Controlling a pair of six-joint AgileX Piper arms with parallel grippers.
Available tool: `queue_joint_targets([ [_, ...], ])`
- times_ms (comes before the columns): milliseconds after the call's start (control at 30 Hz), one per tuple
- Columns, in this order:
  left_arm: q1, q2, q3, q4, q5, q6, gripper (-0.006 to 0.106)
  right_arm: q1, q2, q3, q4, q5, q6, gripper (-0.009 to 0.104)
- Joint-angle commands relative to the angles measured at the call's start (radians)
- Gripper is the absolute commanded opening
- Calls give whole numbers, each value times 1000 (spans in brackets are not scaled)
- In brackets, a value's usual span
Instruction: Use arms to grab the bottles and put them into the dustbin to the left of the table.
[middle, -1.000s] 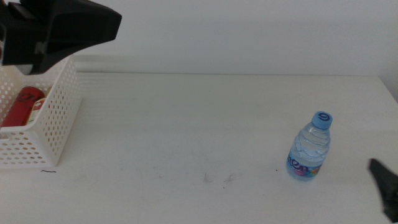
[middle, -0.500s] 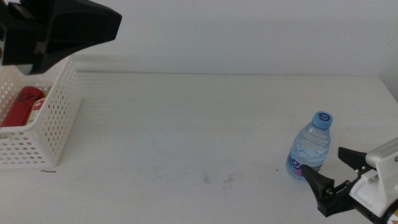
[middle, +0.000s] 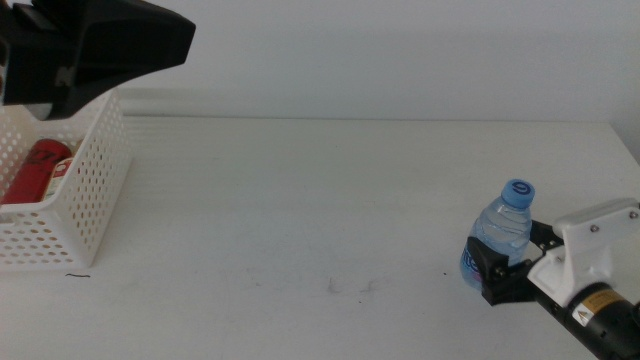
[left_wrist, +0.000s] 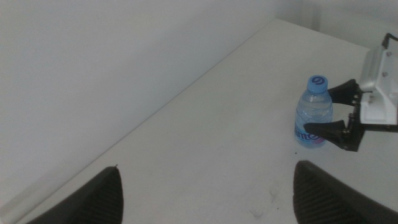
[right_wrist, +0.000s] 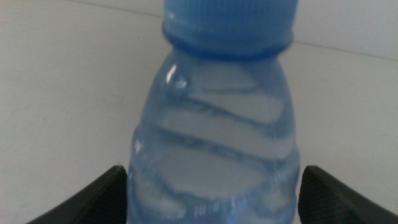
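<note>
Right gripper (middle: 508, 268) at the water bottle (middle: 499, 238)
Its spread jaws flank the upright bottle's middle, far right of the dustbin (middle: 85, 190) holding a red can (middle: 35, 170).

Water bottle (middle: 497, 245) at lower right of the middle view, coloured label lettering too blurred to read, round dark-blue mark on its light-blue cap (middle: 518, 189), red can (middle: 33, 168) at far left, markings illegible

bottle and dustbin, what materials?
Bottle: clear ribbed plastic by its see-through glossy wall, light-blue cap opaque plastic. Dustbin: white plastic, probably moulded, with even rows of holes.
</note>
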Motion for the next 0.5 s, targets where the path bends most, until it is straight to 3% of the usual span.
queue_joint_targets([
  [0, -2, -3, -2, 3, -13, -5, 94, 2, 21, -31, 10, -14, -9, 79],
  [100, -2, -3, -2, 3, -13, -5, 94, 2, 44, -64, 11, -2, -9, 64],
  [167, -2, -3, -2, 3, -13, -5, 94, 2, 50, -77, 0, 17, -9, 40],
  [233, -2, -3, -2, 3, -13, -5, 94, 4, 44, -90, -54, 17, 15, 3],
  [300, -2, -3, -2, 3, -13, -5, 94, 24, 20, -123, -115, 10, 71, -2],
  [367, -2, -3, -2, 3, -13, -5, 94, 50, -17, -182, -136, 64, 98, -3],
  [467, -2, -3, -2, 3, -13, -5, 94, 109, -44, -341, -155, 264, 94, -3],
])
